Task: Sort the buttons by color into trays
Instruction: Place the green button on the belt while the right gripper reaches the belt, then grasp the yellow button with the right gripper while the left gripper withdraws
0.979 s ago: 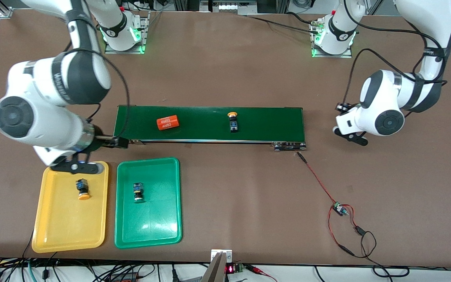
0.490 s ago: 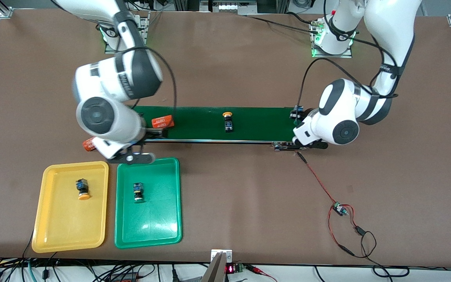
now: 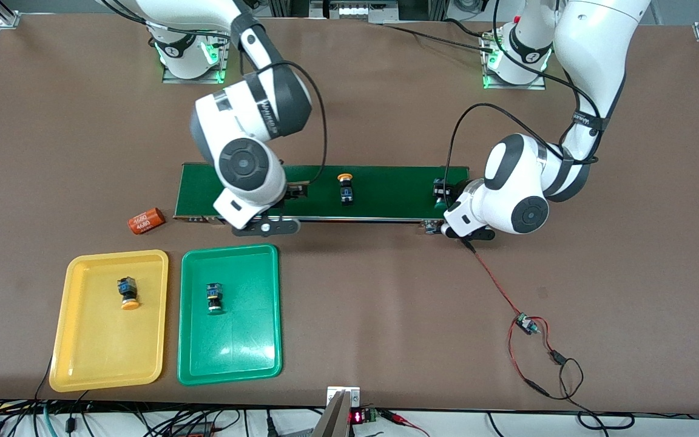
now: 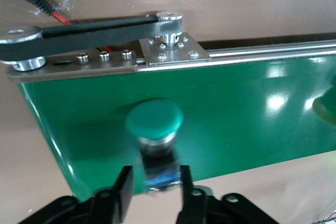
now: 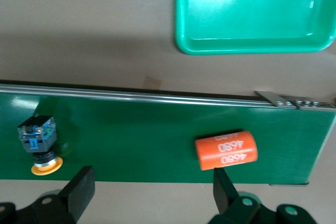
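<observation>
A green-capped button (image 4: pixel 155 121) stands on the conveyor belt (image 3: pixel 386 194) at the left arm's end. My left gripper (image 4: pixel 155 170) is open with its fingers on either side of the button's body and a gap on one side. A yellow-capped button (image 3: pixel 344 188) lies mid-belt, also seen as the yellow-capped button (image 5: pixel 39 141). My right gripper (image 5: pixel 152 171) hangs wide open and empty over the belt's edge. The yellow tray (image 3: pixel 82 346) holds a yellow button (image 3: pixel 126 292). The green tray (image 3: pixel 234 352) holds a green button (image 3: pixel 213 297).
An orange cylinder (image 5: pixel 227 150) printed 4680 lies on the belt by my right gripper. Another orange cylinder (image 3: pixel 145 221) lies on the table off the belt's end. A red-and-black wire (image 3: pixel 507 297) with a small board trails from the belt's drive end.
The right arm swung from the yellow tray to the belt. The left gripper came to the belt's end with the green button and parted its fingers. The yellow button and the cylinder on the belt rode toward the right arm's end.
</observation>
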`<move>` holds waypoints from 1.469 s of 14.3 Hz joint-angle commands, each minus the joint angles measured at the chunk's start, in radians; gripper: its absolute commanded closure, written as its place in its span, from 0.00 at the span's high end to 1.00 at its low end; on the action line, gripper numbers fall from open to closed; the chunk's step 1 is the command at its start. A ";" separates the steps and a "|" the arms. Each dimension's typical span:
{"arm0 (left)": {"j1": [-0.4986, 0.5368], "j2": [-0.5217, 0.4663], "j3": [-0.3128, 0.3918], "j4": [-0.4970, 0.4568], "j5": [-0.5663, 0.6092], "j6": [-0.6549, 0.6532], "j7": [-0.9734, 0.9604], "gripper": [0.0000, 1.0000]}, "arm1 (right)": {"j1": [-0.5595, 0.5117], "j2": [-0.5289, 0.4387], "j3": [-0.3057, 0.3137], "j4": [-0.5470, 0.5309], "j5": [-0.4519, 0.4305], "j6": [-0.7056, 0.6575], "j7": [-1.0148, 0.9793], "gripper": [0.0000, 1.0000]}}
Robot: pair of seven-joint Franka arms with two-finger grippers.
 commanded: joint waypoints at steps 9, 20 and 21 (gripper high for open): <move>0.083 -0.205 0.031 0.022 0.091 -0.137 -0.009 1.00 | 0.115 0.064 0.013 -0.073 0.101 0.154 0.162 1.00; 0.174 -0.458 0.101 0.094 0.376 -0.124 0.061 1.00 | 0.139 0.095 0.017 -0.170 0.105 0.300 0.163 0.98; 0.177 -0.466 0.106 0.094 0.376 -0.122 0.068 1.00 | 0.141 0.100 0.019 -0.170 0.105 0.300 0.163 0.91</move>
